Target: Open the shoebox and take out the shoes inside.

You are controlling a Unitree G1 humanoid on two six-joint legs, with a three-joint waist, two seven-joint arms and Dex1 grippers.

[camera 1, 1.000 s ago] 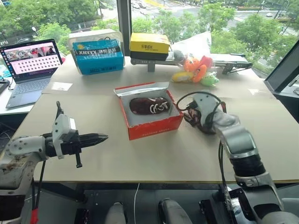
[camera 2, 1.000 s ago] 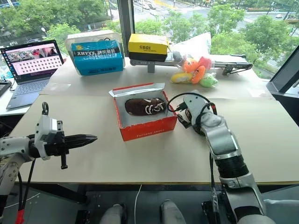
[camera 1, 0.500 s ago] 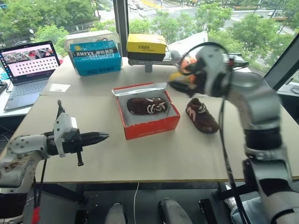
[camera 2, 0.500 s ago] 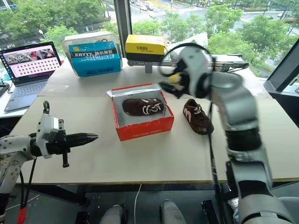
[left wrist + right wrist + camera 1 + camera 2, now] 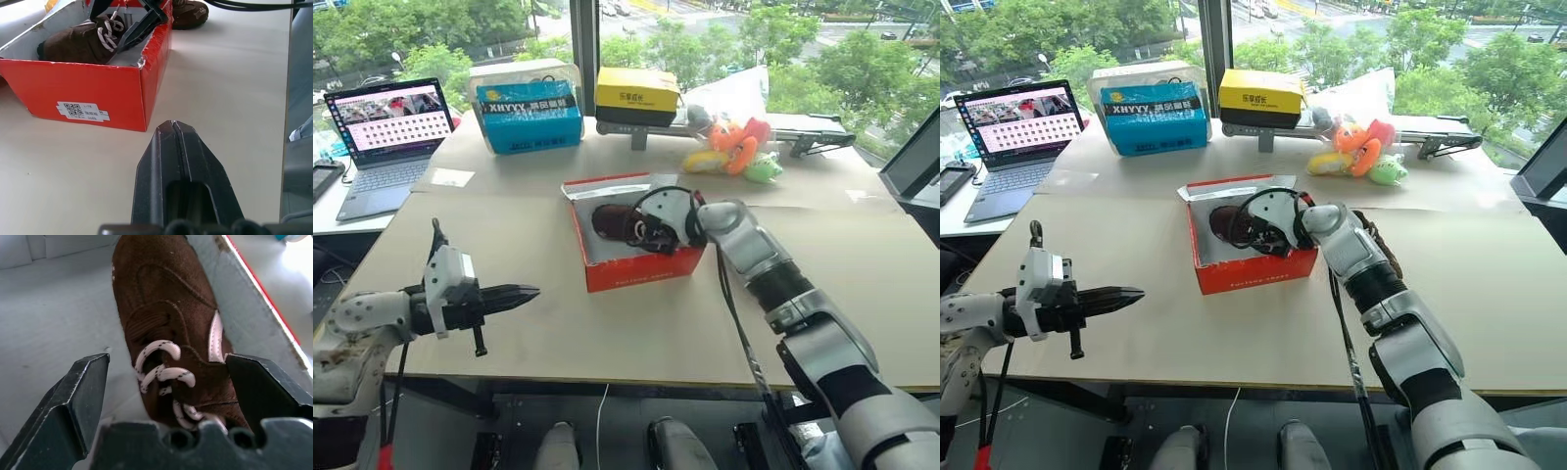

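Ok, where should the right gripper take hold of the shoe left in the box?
Across the laced midfoot, coming from above. The shoe lies flat and upright in the shoebox, and the open right gripper already straddles it there.

Beige table (image 5: 636, 323); on it: shoebox (image 5: 641, 266); blue box (image 5: 530, 117); beside it: laptop (image 5: 386, 137)

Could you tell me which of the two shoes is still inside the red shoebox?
The shoe between the right end effector's open fingers lies inside the shoebox; the other shoe sits on the table beyond it.

Daylight from tall windows (image 5: 803, 39) showing green trees falls across a pale beige table (image 5: 558, 333).
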